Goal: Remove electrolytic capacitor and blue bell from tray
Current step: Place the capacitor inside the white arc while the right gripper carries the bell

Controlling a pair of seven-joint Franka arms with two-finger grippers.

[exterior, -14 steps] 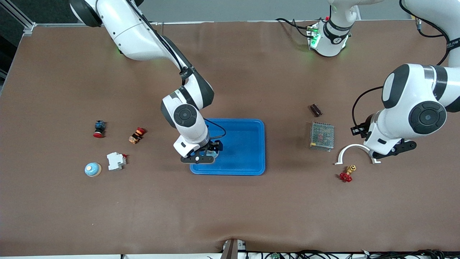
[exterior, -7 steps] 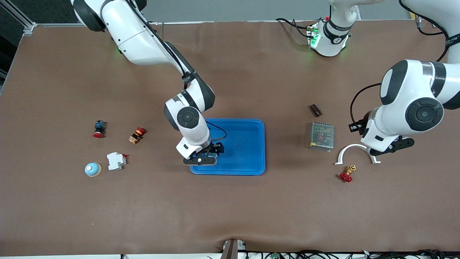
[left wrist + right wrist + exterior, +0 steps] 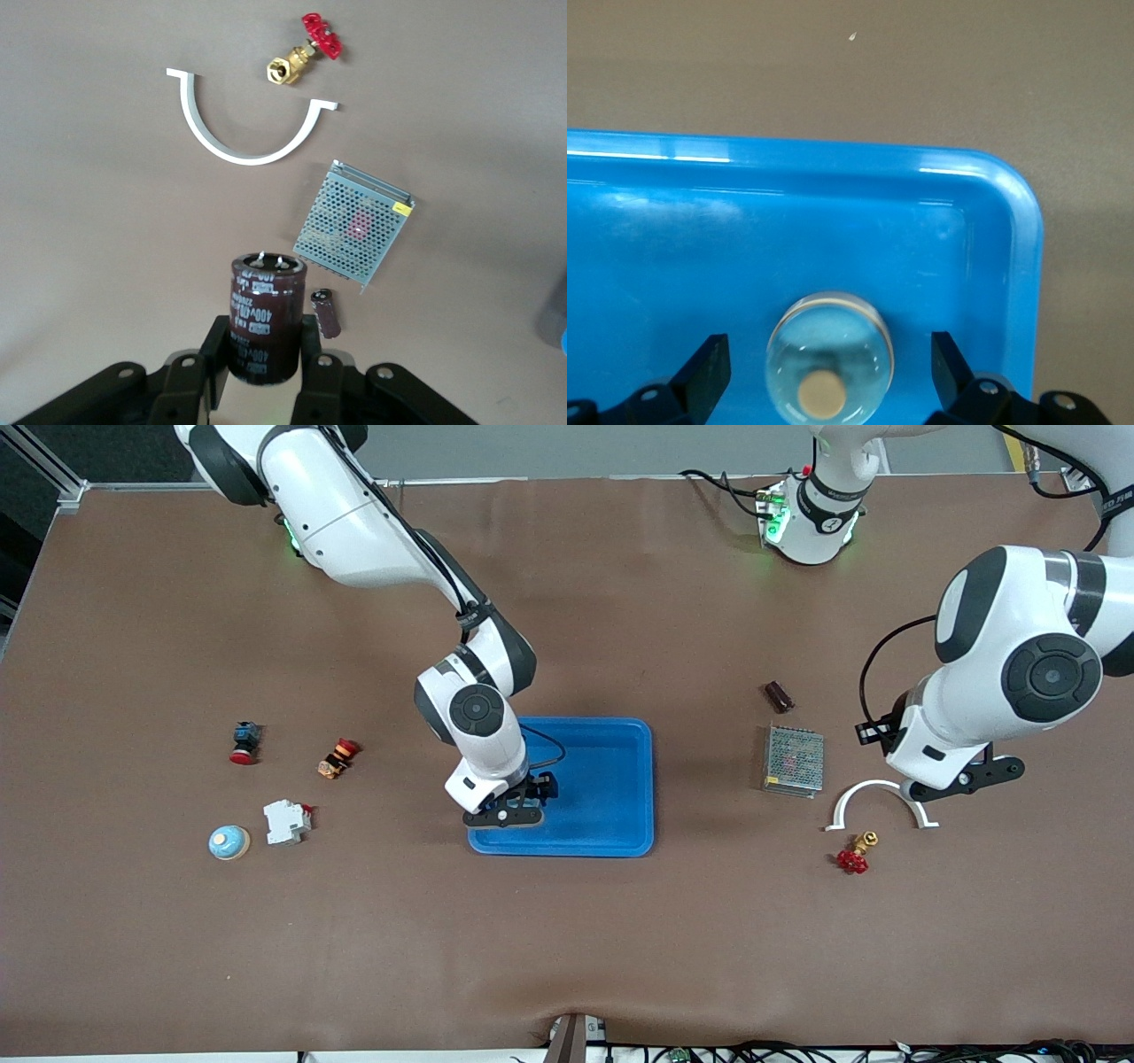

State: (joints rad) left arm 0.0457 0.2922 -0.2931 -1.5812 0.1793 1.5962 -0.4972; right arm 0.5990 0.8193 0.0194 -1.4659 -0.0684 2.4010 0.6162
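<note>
- The right gripper (image 3: 509, 808) had edged a little further in over the tray (image 3: 611, 779) during the last second. Its jaws stood wide apart, holding nothing, one on each side of the blue bell (image 3: 830, 359).
- I judged this a line-up for a grasp, since the bell had not been gripped.
- The left gripper (image 3: 961, 778) stayed clamped on the electrolytic capacitor (image 3: 264, 314), held upright. It had drifted slightly toward 12 o'clock, over the table beside the white arc bracket (image 3: 877, 802).
- So the capacitor was already out, at about 3 o'clock from the tray, with only the set-down left.
- The tray held just the bell, in its 8 o'clock corner close to the rim.
- Outside the tray, toward 3 o'clock, lay a mesh-covered box (image 3: 793, 760), a small dark cylinder (image 3: 778, 695) and a red-handled valve (image 3: 852, 856).
</note>
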